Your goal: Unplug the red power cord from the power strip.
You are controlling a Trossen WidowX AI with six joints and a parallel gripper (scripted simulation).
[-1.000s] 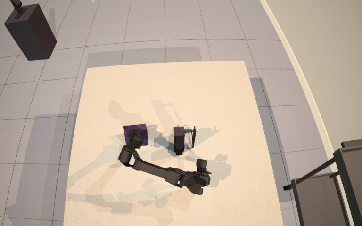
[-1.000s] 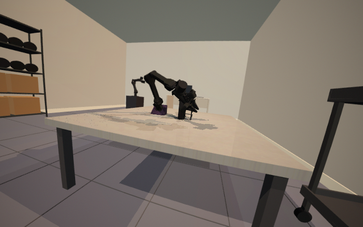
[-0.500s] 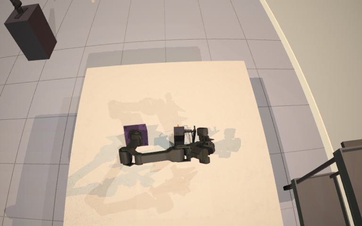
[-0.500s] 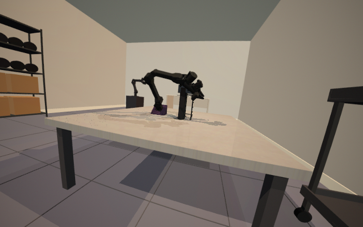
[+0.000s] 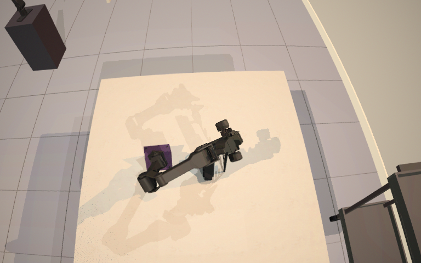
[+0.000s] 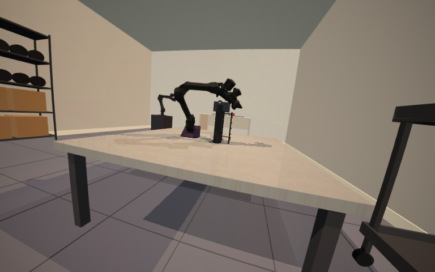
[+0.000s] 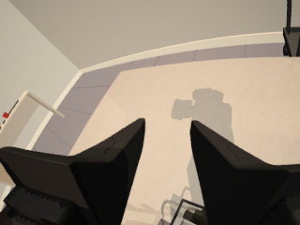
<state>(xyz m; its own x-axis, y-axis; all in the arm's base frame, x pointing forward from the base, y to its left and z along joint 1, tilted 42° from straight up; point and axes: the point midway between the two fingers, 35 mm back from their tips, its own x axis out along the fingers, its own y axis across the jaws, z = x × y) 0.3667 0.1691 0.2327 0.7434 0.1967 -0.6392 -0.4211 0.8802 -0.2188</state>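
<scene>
My gripper (image 6: 238, 106) (image 7: 168, 125) hangs high over the table (image 5: 254, 217) (image 6: 192, 158) (image 7: 253, 84), its two fingers apart with nothing between them. In the top view the arm's end hides the fingertips. A tall black block (image 5: 208, 172) (image 6: 218, 124) stands on the table, with a thin dark upright frame (image 5: 225, 163) (image 6: 230, 128) beside it. My gripper is above and beyond them, apart from both. I cannot make out the red power cord, its plug or the strip's sockets; the arm covers part of this stand from above.
The arm's purple base plate (image 5: 168, 153) (image 6: 196, 132) lies left of the black block. A second arm on a dark pedestal (image 5: 34, 40) (image 6: 157, 122) stands beyond the table. A shelf rack (image 6: 52, 96) and a dark cart (image 5: 366, 229) (image 6: 389, 166) stand farther off.
</scene>
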